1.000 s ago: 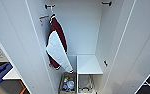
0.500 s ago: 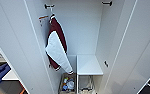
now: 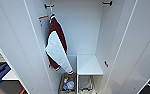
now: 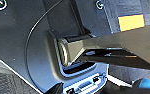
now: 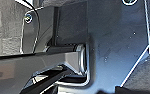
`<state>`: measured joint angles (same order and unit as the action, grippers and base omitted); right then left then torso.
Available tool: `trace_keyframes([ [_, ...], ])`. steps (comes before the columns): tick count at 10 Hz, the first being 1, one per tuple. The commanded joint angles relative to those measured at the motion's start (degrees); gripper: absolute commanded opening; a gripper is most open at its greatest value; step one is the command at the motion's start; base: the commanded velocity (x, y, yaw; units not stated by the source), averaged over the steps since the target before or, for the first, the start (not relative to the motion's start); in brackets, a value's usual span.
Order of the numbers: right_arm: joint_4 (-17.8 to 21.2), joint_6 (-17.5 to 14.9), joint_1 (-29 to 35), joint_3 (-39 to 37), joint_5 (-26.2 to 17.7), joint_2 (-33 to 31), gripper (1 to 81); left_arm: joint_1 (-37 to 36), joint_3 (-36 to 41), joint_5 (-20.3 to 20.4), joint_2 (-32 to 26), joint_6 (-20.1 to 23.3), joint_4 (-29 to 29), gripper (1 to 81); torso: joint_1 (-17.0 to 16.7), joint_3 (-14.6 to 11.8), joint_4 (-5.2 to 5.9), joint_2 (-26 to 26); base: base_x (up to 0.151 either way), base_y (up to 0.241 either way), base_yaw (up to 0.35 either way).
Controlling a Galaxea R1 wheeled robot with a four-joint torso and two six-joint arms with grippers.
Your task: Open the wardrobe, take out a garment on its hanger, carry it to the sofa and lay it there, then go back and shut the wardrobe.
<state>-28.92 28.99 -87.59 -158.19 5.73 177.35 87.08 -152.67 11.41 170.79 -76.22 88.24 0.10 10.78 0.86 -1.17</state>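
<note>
Grippers are both open; both wrist cameras are looking at the robot's own dark plate and jointed bar. From the head camera, the wardrobe [image 3: 131,47] is standing open, both white doors swung wide. Inside, a maroon garment with a white panel [image 3: 56,46] is hanging from a hook [image 3: 49,6] near the left wall, above a white shelf [image 3: 89,65] and a low basket of small items [image 3: 67,84]. No long black garment is hanging in the wardrobe at this moment. Judging by its kind, such a garment would be light, soft and floppy, sliding easily, so the stiff hanger near its hook would be the surest place to take hold.
</note>
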Motion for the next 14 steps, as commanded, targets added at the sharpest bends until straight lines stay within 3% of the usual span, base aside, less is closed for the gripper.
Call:
trace_keyframes([
  [1, -0.09, -0.24, 1.93, 0.17, -2.92, 0.40, 81.1, -0.37, 0.18, -2.01, -1.76, -3.50, -0.61, 81.1, 0.00, 0.00, 0.00, 0.00, 0.000, 0.000, 0.000],
  [2, -0.09, -0.25, 2.11, 0.17, -2.92, 0.31, 81.1, -0.37, 0.09, -3.76, -0.89, -3.85, -0.61, 81.1, 0.00, 0.00, 0.00, 0.00, 0.000, 0.000, 0.000],
  [3, 0.00, -0.07, 2.55, 0.17, -2.92, 0.22, 81.1, -0.54, 0.09, -11.76, 1.14, -3.06, -1.05, 81.1, 0.00, 0.00, 0.00, 0.00, 0.000, 0.000, 0.000],
  [4, 0.00, 0.01, 2.63, 0.17, -2.92, -0.04, 81.1, -0.46, 0.36, -14.84, 1.75, -1.57, -3.60, 81.1, 0.00, 0.00, 0.00, 0.00, 0.000, 0.000, 0.000],
  [5, 0.00, 0.10, 2.55, 0.17, -2.92, -0.30, 81.1, -0.54, 0.36, -15.28, 2.28, 7.83, -9.13, 81.1, 0.00, 0.00, 0.00, 0.00, 0.000, 0.000, 0.000],
  [6, 0.00, 0.19, 2.63, 0.17, -2.83, -0.48, 81.1, -0.63, 0.09, -15.19, 2.45, 19.61, -19.06, 81.1, 0.00, 0.00, 0.00, 0.00, 0.000, 0.000, 0.000],
  [7, 0.09, 0.19, 2.63, 0.17, -2.75, -0.65, 81.1, -1.23, 0.27, -14.75, 2.02, 39.06, -39.72, 81.1, 0.00, 0.00, 0.00, 0.00, 0.000, 0.000, 0.000],
  [8, 0.26, 0.37, 2.72, 0.25, -2.13, -1.09, 81.1, -1.86, 0.44, -14.40, 1.49, 53.58, -54.09, 81.1, 0.00, 0.00, 0.00, 0.00, 0.000, 0.000, 0.000],
  [9, 0.35, 0.45, 3.24, 0.95, -1.86, -1.70, 81.1, -0.91, 0.26, -14.75, 1.78, 41.54, -42.60, 81.1, 0.00, 0.00, 0.00, 0.00, 0.000, 0.000, 0.000],
  [10, 0.35, 0.45, 3.51, 2.08, -1.78, -2.57, 81.1, -3.08, 0.27, -14.40, 1.22, 63.21, -72.97, 81.1, 0.00, 0.00, 0.00, 0.00, 0.000, 0.000, 0.000],
  [14, 0.44, 0.54, 5.09, 15.53, -1.42, -11.28, 81.1, -5.73, 0.35, -14.57, 0.26, 63.82, -70.13, 81.1, 0.00, 0.00, 0.00, 0.00, 0.000, 0.000, 0.000],
])
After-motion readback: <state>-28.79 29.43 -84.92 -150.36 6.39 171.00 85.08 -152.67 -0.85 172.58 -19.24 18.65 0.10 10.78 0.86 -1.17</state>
